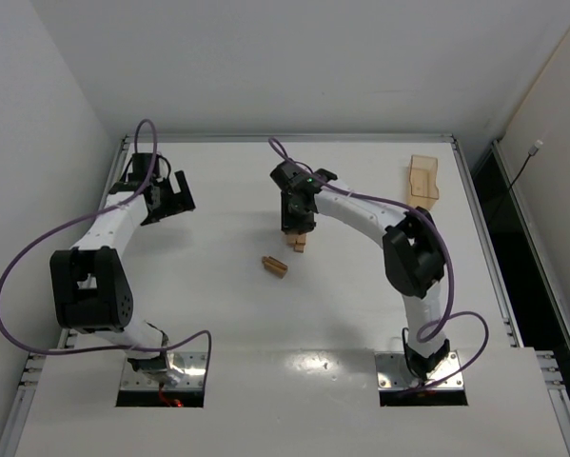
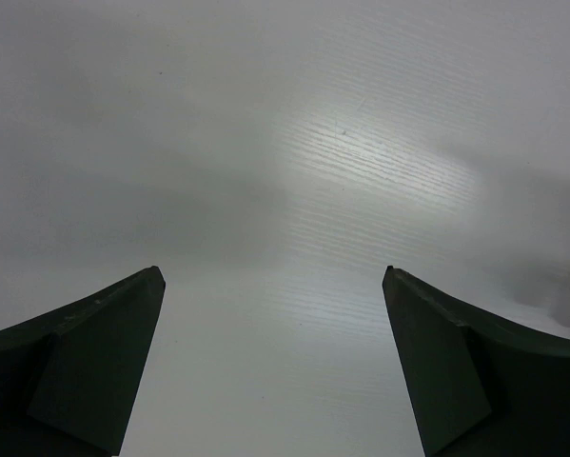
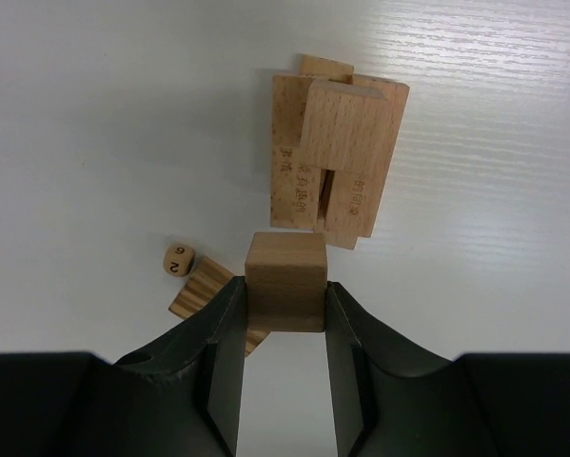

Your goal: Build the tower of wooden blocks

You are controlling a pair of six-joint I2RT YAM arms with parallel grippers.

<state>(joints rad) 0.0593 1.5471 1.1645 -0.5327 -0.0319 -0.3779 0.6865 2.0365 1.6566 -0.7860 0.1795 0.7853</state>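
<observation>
The wood block tower (image 3: 346, 133) is only a low stack so far: a few tan bars lying side by side with a broader one across the top. It stands on the white table (image 1: 218, 314), about mid-depth and a little right of centre. Just short of it in the wrist view, the right gripper (image 3: 285, 286) is clamped on one more block (image 3: 285, 259), whose square end faces out between the fingers. The block is near the stack but not touching it, as far as I can tell. This looks like the carry-and-place step, with the piece in hand and not yet set on. I'd say the next move calls for bringing it squarely over the top bar, lowering it gently, and letting go without nudging the loosely laid pieces underneath. A small numbered die (image 3: 178, 259) and a striped wood piece (image 3: 201, 290) lie loose just beside the gripper. The left gripper (image 2: 275, 276) hangs wide open, holding nothing, well away to the left. A shallow tray (image 1: 423, 177) sits at the far right.
</observation>
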